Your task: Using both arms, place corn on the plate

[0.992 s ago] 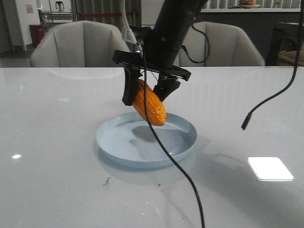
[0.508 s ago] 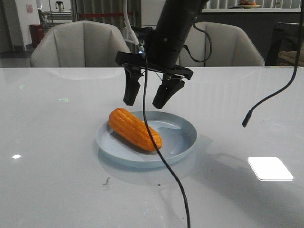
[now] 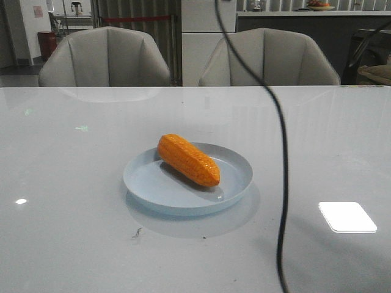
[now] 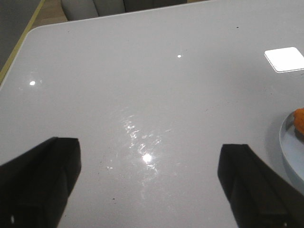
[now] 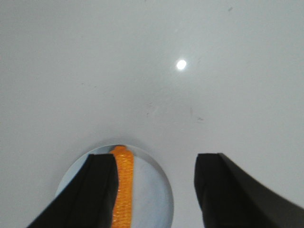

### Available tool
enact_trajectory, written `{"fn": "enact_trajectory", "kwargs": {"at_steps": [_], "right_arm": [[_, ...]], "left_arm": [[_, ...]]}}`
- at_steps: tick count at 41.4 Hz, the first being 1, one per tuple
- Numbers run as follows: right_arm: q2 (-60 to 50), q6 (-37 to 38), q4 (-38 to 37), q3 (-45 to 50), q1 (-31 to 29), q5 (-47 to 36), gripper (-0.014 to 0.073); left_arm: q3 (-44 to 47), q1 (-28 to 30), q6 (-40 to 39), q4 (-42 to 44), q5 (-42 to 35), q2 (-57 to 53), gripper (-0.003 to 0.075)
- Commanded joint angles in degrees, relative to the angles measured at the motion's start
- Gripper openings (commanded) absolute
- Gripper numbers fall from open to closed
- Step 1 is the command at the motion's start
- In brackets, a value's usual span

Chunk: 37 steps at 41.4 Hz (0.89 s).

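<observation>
The orange corn (image 3: 188, 160) lies on its side on the pale blue plate (image 3: 142, 183), mid-table, with nothing touching it. Neither gripper shows in the front view. In the right wrist view my right gripper (image 5: 156, 159) is open and empty, high above the plate (image 5: 151, 192). The corn (image 5: 122, 185) shows below it, beside one finger. In the left wrist view my left gripper (image 4: 149, 145) is open and empty over bare table. The plate's rim (image 4: 289, 152) and an end of the corn (image 4: 299, 122) sit at that view's edge.
A black cable (image 3: 278, 152) hangs down in front of the table, right of the plate. Two grey chairs (image 3: 104, 58) stand behind the table's far edge. A flat white square lies on the glossy tabletop at the right.
My right gripper let go of the corn, then rose out of the front view. The corn dropped onto the plate, then shifted a little to the right.
</observation>
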Motion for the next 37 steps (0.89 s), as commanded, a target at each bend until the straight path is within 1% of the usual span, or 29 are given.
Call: {"fn": "enact_trajectory", "kwargs": {"at_steps": [1, 6, 10, 15, 22, 24, 25, 27, 31, 37], "right_arm": [[-8.3, -0.2, -2.2, -1.6, -1.0, -2.3, 0.0466], [-13.9, -0.1, -2.2, 1.0, -2.4, -0.6, 0.0466], [-19.5, -0.1, -3.0, 7.4, -3.9, -3.1, 0.0466], [-27.9, -0.1, -3.9, 19.7, -6.9, -10.4, 0.0466], [-41.5, 0.7, -3.9, 42.4, -14.0, -20.6, 0.0466], [-46.1, 0.7, -3.9, 50.2, -16.2, -23.5, 0.0466], [-47.2, 0.7, -3.9, 52.1, -17.2, -24.7, 0.0466], [-51.5, 0.7, -3.9, 59.1, -19.6, -27.1, 0.0466], [-58.0, 1.7, -3.9, 68.6, -23.6, -29.6, 0.0466], [-66.7, 2.1, -3.9, 80.0, -28.8, -28.7, 0.0466]], "left_arm": [[-1.6, 0.1, 0.0, -0.2, -4.9, -0.5, 0.0632], [-1.6, 0.1, 0.0, -0.2, -4.9, -0.5, 0.0632], [-1.6, 0.1, 0.0, -0.2, -4.9, -0.5, 0.0632], [-1.6, 0.1, 0.0, -0.2, -4.9, -0.5, 0.0632], [-1.6, 0.1, 0.0, -0.2, -4.9, -0.5, 0.0632], [-1.6, 0.1, 0.0, -0.2, -4.9, -0.5, 0.0632], [-1.6, 0.1, 0.0, -0.2, -4.9, -0.5, 0.0632], [-1.6, 0.1, 0.0, -0.2, -4.9, -0.5, 0.0632], [-1.6, 0.1, 0.0, -0.2, -4.9, -0.5, 0.0632], [-1.6, 0.1, 0.0, -0.2, -4.5, -0.5, 0.0632]]}}
